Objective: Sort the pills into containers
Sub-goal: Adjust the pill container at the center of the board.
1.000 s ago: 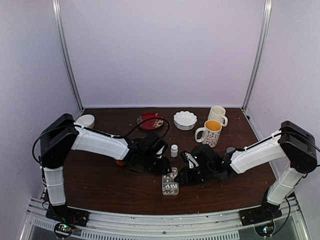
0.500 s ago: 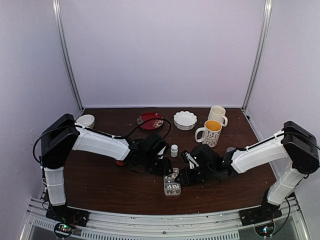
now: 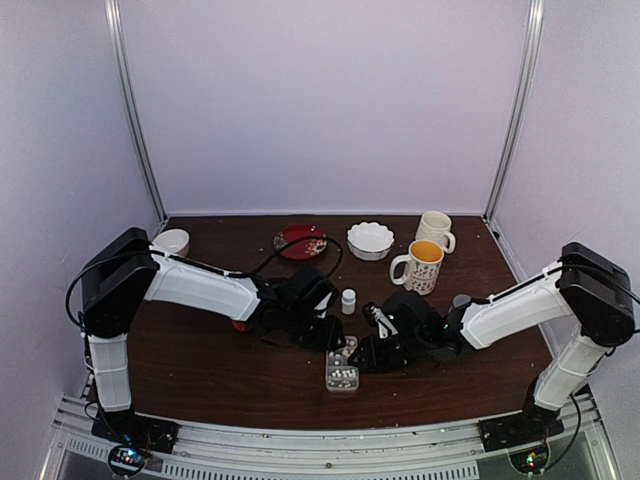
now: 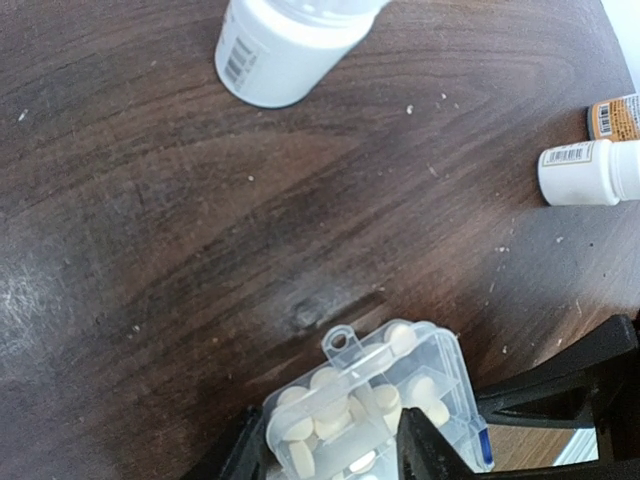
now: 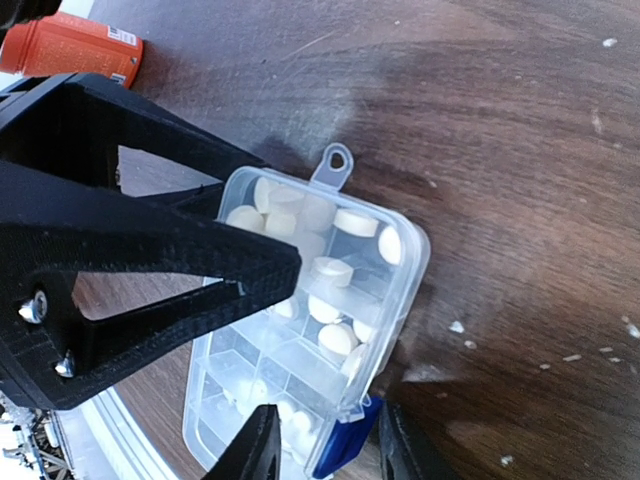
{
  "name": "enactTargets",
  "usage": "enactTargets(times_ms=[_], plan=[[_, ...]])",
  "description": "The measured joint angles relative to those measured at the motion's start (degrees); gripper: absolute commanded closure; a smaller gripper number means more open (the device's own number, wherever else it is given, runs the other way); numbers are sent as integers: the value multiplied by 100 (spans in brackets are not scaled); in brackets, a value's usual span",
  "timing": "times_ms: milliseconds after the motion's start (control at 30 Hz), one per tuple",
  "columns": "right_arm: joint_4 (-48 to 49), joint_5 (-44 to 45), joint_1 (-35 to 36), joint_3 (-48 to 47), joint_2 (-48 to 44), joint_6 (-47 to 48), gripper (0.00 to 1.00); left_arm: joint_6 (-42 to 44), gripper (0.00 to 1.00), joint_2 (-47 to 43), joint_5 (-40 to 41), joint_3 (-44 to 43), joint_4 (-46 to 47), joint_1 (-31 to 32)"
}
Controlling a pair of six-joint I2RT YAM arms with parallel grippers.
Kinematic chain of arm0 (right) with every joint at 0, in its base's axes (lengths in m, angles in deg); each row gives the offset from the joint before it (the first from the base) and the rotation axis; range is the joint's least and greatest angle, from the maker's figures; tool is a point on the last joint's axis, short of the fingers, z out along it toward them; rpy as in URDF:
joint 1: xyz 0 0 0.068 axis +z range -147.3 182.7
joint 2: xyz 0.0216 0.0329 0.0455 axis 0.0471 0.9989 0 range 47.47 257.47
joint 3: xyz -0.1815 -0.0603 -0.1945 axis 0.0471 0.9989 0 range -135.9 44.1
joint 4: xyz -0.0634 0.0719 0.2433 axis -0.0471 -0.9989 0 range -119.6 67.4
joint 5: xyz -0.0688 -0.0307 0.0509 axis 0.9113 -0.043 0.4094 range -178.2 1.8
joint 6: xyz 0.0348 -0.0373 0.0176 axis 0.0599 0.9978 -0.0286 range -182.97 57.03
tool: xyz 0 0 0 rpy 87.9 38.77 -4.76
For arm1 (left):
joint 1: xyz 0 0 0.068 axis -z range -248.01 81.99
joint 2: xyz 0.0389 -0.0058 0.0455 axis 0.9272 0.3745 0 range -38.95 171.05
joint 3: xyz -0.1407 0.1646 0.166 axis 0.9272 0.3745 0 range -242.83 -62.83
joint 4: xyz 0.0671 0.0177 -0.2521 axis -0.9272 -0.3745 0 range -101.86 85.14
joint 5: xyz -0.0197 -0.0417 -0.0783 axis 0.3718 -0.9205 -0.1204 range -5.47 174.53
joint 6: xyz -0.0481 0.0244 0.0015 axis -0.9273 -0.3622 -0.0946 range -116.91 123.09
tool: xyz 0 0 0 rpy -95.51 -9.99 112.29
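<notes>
The small clear pill box (image 3: 341,374) lies on the dark table between my two grippers, its lid down. Its cells hold several beige pills (image 4: 300,428), which also show in the right wrist view (image 5: 338,338). My left gripper (image 3: 335,345) is part open at the far end of the box (image 4: 370,400); one finger is at its side edge and the other (image 5: 200,260) lies across the lid. My right gripper (image 5: 325,440) is open, its fingers either side of the blue clasp (image 5: 345,455) at the box's long edge, apart from it. It also shows in the top view (image 3: 363,355).
A white bottle (image 3: 348,300) stands just beyond the box, and a second white bottle (image 4: 590,172) lies on its side. An orange bottle (image 5: 75,45) lies beside the left arm. A red plate (image 3: 301,241), a fluted white bowl (image 3: 370,240), two mugs (image 3: 420,265) and a small white bowl (image 3: 172,242) stand at the back.
Almost nothing. Both grippers stay at the pill box, and the box has shifted only very slightly.
</notes>
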Motion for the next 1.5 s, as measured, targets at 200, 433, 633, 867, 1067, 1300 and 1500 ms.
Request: enactTargets(times_ms=[200, 433, 633, 867, 1067, 1300, 1500], plan=[[597, -262, -76, 247, 59, -389, 80, -2, 54, -7, -11, 37, 42, -20], [828, -326, -107, 354, 33, -590, 75, 0, 47, -17, -7, 52, 59, -35], [1001, -343, -116, 555, -166, -619, 55, 55, 32, -37, -33, 42, 114, 15], [485, -118, -116, 570, -876, -358, 52, 94, 25, -166, 55, 44, -170, 83], [192, 9, -116, 570, -1029, -232, 54, 118, 31, -269, 57, 66, -466, 85], [103, 81, -116, 577, -1051, -192, 54, 140, 27, -350, -79, 162, -570, 85], [118, 76, -116, 579, -1047, -184, 59, 157, 27, -267, -240, 70, -560, 83]])
